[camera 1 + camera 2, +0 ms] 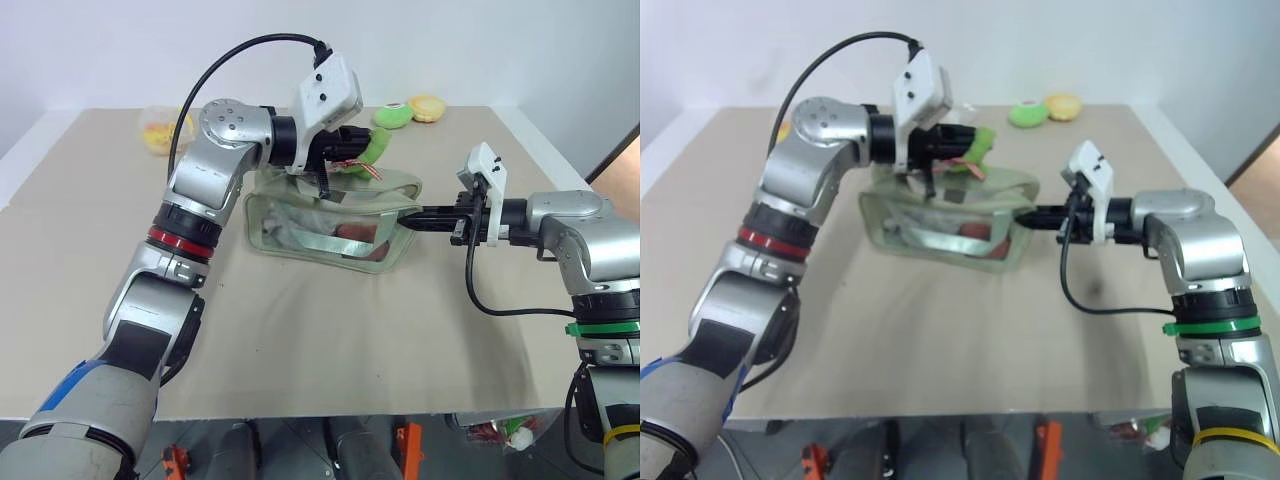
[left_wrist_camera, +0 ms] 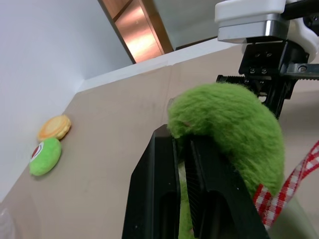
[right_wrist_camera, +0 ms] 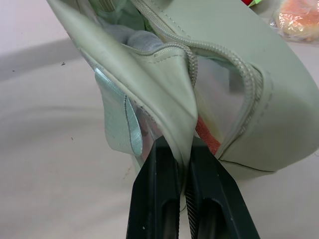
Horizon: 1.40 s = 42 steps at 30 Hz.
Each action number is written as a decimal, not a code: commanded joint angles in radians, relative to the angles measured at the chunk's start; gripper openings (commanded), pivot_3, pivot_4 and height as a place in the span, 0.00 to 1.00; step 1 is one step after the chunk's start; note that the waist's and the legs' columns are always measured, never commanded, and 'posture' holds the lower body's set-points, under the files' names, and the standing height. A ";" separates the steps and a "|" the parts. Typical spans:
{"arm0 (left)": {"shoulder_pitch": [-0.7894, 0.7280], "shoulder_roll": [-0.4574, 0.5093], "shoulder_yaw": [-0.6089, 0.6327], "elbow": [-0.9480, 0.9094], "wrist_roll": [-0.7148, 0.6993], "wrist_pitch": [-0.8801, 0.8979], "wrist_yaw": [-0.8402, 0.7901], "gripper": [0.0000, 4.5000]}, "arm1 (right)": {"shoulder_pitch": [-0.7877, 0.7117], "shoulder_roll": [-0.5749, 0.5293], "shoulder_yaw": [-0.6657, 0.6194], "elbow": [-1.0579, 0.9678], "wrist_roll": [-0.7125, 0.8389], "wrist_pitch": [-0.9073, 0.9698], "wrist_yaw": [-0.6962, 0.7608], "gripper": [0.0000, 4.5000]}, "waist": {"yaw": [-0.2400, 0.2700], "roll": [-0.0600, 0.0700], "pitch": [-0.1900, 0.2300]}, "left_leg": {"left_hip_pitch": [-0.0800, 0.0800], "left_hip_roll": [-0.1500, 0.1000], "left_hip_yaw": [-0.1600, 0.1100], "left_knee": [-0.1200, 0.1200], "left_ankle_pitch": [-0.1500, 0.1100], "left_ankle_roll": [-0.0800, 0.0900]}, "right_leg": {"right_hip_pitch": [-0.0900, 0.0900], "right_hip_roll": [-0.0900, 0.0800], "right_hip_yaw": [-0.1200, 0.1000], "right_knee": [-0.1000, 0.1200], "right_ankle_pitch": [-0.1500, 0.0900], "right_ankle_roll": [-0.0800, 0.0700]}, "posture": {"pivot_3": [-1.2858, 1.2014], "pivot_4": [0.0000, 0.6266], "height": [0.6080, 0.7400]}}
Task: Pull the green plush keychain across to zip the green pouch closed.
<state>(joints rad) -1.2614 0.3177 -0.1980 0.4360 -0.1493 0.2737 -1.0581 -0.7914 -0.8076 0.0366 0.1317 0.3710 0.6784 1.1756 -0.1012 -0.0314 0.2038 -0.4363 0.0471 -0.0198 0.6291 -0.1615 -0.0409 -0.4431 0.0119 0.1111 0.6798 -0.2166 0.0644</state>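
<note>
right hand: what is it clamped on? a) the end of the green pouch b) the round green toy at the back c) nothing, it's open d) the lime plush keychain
a: the right hand is shut on a fold of fabric at the end of the green pouch, while the left hand holds the green plush keychain.

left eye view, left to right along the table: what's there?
Clear container of yellow pieces → left gripper shut on the green plush keychain → round green toy → yellow round toy → right gripper pinching the green pouch end.
</note>
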 commanded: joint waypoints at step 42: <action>0.426 0.452 0.305 -0.322 -0.300 0.248 -0.171 0.99 | -0.042 0.049 0.008 0.001 0.001 -0.026 0.014 0.00 | -0.003 0.000 0.000 | 0.002 0.001 0.000 0.001 0.000 0.000 | 0.001 0.000 -0.001 0.001 0.000 0.000 | 0.52 0.24 1.00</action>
<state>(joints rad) -0.8647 0.7496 0.1142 0.1611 -0.4461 0.5268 -1.2150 -0.8119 -0.7631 0.0441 0.1437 0.3648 0.6694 1.1805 -0.1047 -0.0311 0.2038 -0.4340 0.0484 -0.0193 0.6305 -0.1614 -0.0408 -0.4419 0.0121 0.1105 0.6812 -0.2167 0.0639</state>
